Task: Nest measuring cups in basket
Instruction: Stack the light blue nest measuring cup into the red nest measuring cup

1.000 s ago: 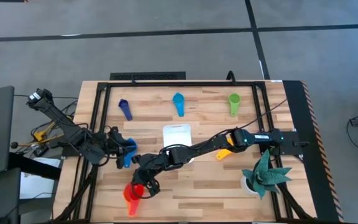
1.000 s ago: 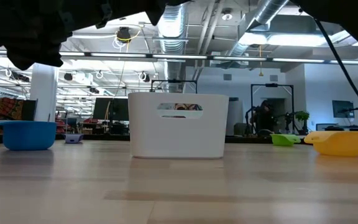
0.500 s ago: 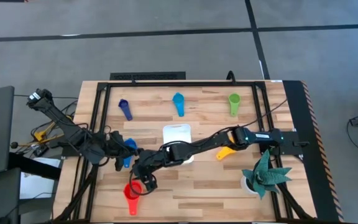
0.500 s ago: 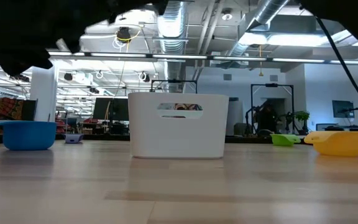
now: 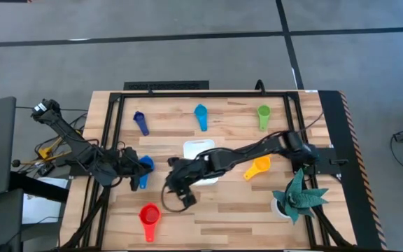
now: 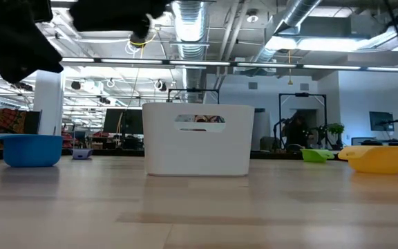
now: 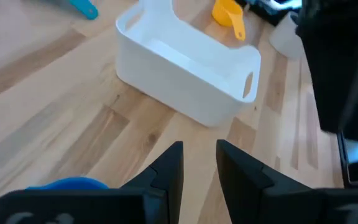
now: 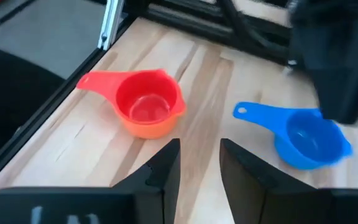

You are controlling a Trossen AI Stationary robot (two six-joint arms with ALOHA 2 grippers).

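The white basket (image 5: 200, 145) stands mid-table, and its near end lies under my right arm. My right gripper (image 5: 180, 197) hovers between the basket and the red cup (image 5: 149, 216). In its wrist view the fingers (image 8: 199, 155) stand narrowly open above bare wood. That view also shows the red cup (image 8: 143, 109) resting on its base, orange low on the bowl. My left gripper (image 5: 133, 172) waits narrowly open beside the blue cup (image 5: 144, 165). The yellow cup (image 5: 257, 168) lies right of the basket. Dark blue (image 5: 140, 123), light blue (image 5: 201, 115) and green (image 5: 263, 115) cups lie along the far side.
A teal folded-paper plant (image 5: 299, 196) stands at the near right corner. A black frame (image 5: 110, 126) runs along the table's left, far and right edges. Bare wood lies near the front edge, right of the red cup. The low view shows the basket (image 6: 197, 138) and the room behind it.
My right gripper has drawn away from the red cup, moving up and to the right toward the basket. The red cup stays on the table where it was, and now shows whole in the high view.
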